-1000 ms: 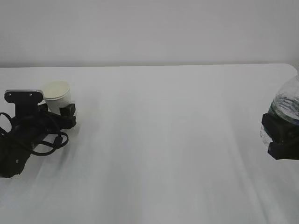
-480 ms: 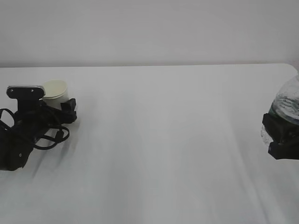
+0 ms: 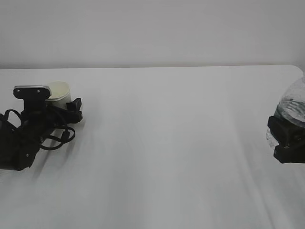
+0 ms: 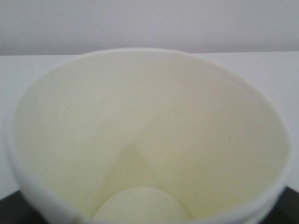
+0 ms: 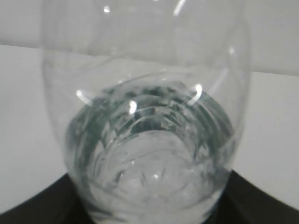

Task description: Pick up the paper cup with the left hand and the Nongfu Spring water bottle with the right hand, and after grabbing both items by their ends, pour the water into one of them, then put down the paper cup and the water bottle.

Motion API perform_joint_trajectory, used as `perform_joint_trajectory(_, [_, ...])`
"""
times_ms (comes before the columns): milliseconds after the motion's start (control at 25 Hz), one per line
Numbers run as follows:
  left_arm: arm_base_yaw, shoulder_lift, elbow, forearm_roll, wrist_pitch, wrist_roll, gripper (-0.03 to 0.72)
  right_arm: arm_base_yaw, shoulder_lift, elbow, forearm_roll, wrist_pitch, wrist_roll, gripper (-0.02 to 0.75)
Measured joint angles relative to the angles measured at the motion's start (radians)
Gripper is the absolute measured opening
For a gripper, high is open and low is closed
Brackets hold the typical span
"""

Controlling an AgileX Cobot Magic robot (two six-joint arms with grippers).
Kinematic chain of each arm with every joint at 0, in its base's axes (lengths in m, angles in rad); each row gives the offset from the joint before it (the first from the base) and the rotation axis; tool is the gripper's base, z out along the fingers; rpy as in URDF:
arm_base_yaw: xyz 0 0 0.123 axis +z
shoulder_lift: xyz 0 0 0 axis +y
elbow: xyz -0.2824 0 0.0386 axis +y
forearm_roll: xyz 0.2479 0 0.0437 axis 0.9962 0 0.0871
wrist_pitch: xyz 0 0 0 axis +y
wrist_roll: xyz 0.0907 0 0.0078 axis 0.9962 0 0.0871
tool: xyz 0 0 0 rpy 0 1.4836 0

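Flanking bare white table (image 3: 167, 143): cup (image 3: 59, 93), bottle (image 3: 291, 107).

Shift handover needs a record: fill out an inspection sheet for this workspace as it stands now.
Surface: white table, bare across the middle, soft creases or shading.
Paper cup: upright at far left, cream inside, looks empty in the left wrist view.
Water bottle: at the right edge, partly cut off; clear, water inside seen in the right wrist view.
Clutter: nothing seen.
Left gripper: fingers set around the cup's lower part; contact cannot be told.
Right gripper: closed around the bottle's lower body.
Cables: black loops on the left arm, hanging near the table.
Surroundings: plain pale wall.
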Motion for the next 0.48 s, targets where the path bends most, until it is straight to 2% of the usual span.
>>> perform_joint_trajectory(120, [0.0, 0.0, -0.001, 0.0, 0.0, 0.0, 0.603, 0.0, 0.0, 0.0, 0.0, 0.0, 0.0, 0.423])
perform_joint_trajectory(480, [0.0, 0.0, -0.001, 0.0, -0.002, 0.0, 0.45, 0.0, 0.0, 0.0, 0.006, 0.0, 0.0, 0.423])
